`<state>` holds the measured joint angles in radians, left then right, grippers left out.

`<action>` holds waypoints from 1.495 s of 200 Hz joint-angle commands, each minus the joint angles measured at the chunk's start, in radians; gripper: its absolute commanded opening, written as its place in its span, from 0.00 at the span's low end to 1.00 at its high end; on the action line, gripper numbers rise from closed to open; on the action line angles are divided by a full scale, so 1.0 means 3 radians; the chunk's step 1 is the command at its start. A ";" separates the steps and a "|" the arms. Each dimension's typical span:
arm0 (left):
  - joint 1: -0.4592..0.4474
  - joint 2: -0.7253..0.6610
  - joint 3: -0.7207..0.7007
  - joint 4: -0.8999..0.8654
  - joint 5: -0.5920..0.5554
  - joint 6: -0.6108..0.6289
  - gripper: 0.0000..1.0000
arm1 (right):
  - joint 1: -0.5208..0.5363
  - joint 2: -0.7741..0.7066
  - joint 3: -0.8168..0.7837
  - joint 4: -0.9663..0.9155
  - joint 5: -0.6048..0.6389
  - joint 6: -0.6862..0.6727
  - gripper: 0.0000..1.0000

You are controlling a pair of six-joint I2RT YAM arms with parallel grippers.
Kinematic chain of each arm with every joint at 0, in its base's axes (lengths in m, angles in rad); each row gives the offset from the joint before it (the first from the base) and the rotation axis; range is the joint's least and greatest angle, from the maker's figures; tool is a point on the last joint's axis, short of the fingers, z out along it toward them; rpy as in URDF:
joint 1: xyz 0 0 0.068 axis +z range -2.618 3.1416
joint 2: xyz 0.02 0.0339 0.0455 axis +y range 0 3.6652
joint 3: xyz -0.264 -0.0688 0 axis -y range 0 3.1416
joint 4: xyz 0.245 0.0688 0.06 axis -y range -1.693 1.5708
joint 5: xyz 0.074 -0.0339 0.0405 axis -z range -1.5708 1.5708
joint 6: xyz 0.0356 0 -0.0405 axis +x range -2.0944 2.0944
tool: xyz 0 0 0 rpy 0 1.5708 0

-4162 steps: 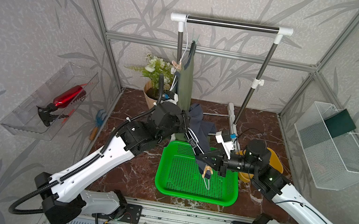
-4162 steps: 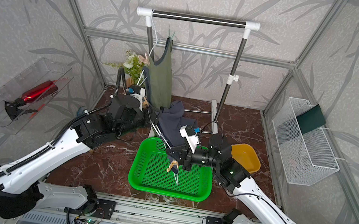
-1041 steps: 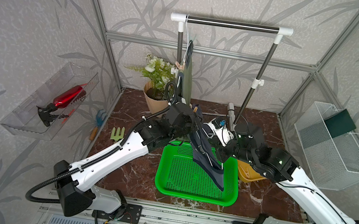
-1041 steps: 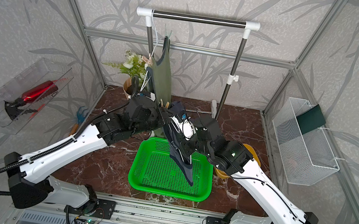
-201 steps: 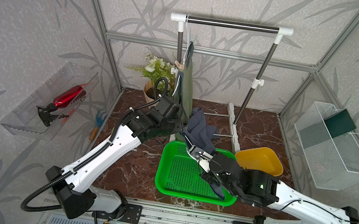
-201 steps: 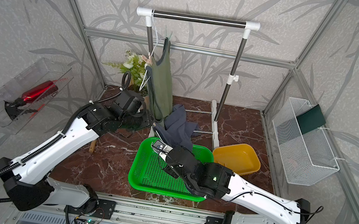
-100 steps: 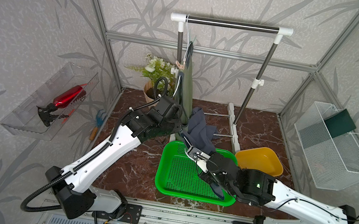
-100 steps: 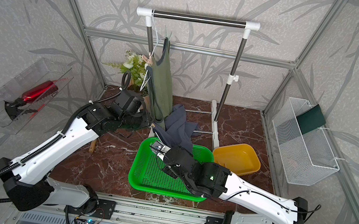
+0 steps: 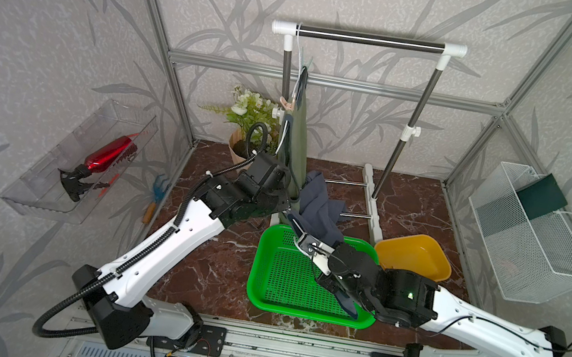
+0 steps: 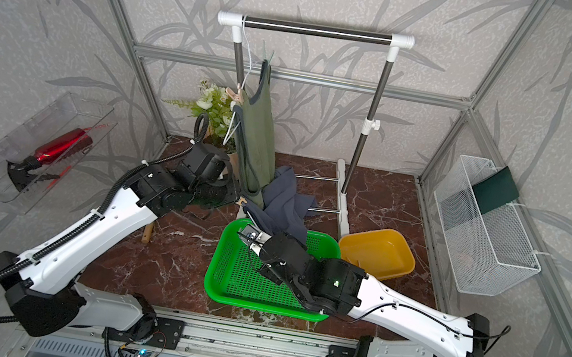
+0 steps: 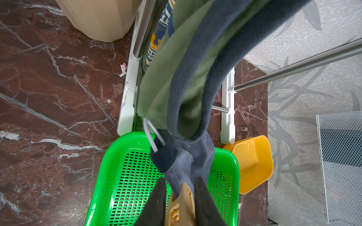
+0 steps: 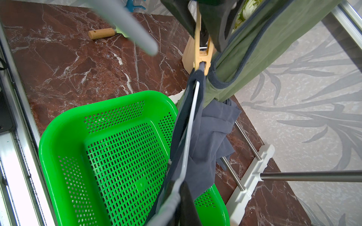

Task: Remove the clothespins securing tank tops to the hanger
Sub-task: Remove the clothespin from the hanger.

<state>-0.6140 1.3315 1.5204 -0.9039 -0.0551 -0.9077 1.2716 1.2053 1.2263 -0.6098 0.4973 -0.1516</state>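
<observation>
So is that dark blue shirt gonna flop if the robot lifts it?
Probably floppy: the navy tank top hangs in loose folds beside the green basket. Likely light too, since a thin wire hanger holds its strap up.

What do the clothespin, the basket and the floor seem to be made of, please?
Clothespin: tan, smooth, moulded-looking curl; likely plastic, possibly wood. Basket: glossy green plastic, punched slots. Floor: polished red-brown marble or imitation, white veins.
</observation>
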 commanded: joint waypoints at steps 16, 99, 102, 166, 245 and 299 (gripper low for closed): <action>0.0011 -0.0058 0.0019 -0.0019 -0.0071 0.0044 0.22 | 0.0020 -0.0060 0.0010 0.0086 0.0072 -0.0014 0.00; 0.0008 -0.0075 0.0049 -0.0050 -0.0107 0.0058 0.16 | 0.0011 -0.0085 0.0001 0.0081 0.0092 0.0009 0.00; 0.0007 -0.0069 0.0050 -0.0054 -0.0111 0.0055 0.15 | 0.0014 -0.0085 0.0001 0.0084 0.0091 0.0008 0.00; 0.0011 -0.0141 0.0024 -0.0028 -0.0213 0.0055 0.12 | 0.0008 -0.0105 -0.0026 0.0072 0.0096 0.0015 0.00; 0.0015 -0.0501 -0.0348 0.0724 -0.0405 0.0129 0.09 | -0.0029 -0.0286 -0.0092 0.0059 -0.0290 0.0050 0.00; 0.0021 -0.0520 -0.0318 0.0750 -0.0286 0.0104 0.08 | -0.0030 -0.0234 -0.0068 -0.0015 -0.0277 0.0045 0.00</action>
<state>-0.6220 1.1900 1.4117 -0.7425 -0.0822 -0.8658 1.2621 1.1461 1.2049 -0.5762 0.4343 -0.1490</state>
